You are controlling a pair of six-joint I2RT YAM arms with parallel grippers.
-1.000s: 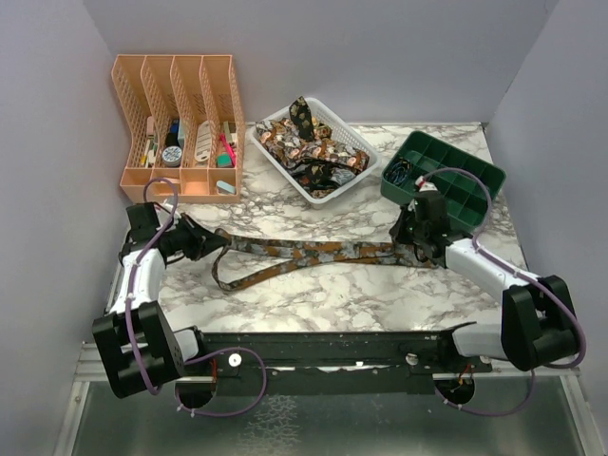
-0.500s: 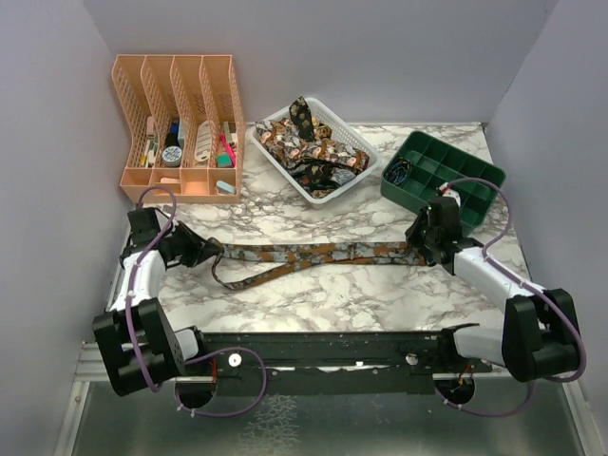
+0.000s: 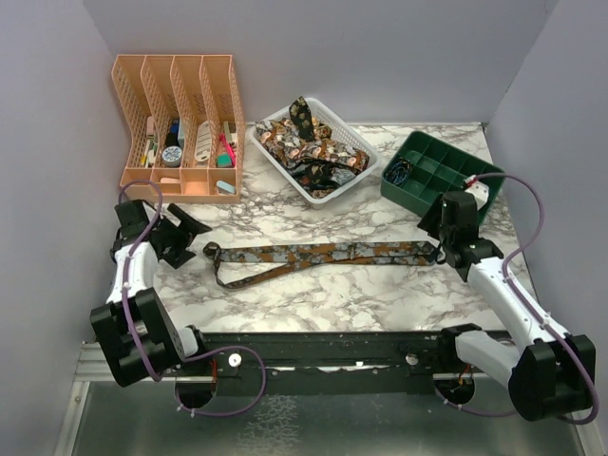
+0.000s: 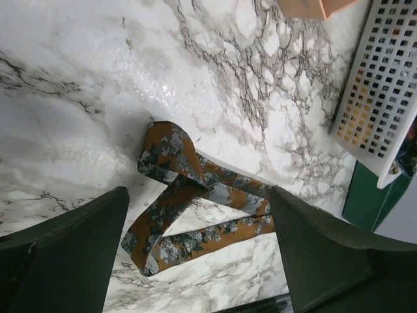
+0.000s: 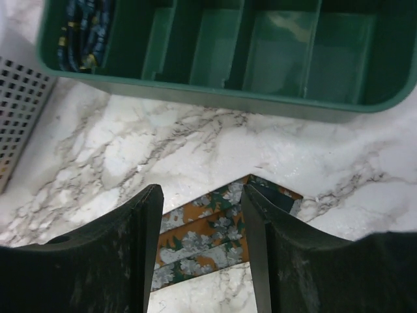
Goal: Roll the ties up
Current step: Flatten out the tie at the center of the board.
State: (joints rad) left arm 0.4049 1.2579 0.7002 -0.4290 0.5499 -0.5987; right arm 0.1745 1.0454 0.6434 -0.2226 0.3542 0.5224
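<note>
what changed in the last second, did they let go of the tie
Yes. The left end effector and the right end effector both opened and let go of the tie, which now lies stretched out on the table. The left one drew back to the left, the right one back to the right. The basket, the desk organizer and the green tray stayed put.

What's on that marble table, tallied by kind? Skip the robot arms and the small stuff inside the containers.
Orange desk organizer: 1
White basket: 1
Green divided tray: 1
Patterned tie on the table: 1
Total: 4. The heaped ties in the basket are too tangled to count.
</note>
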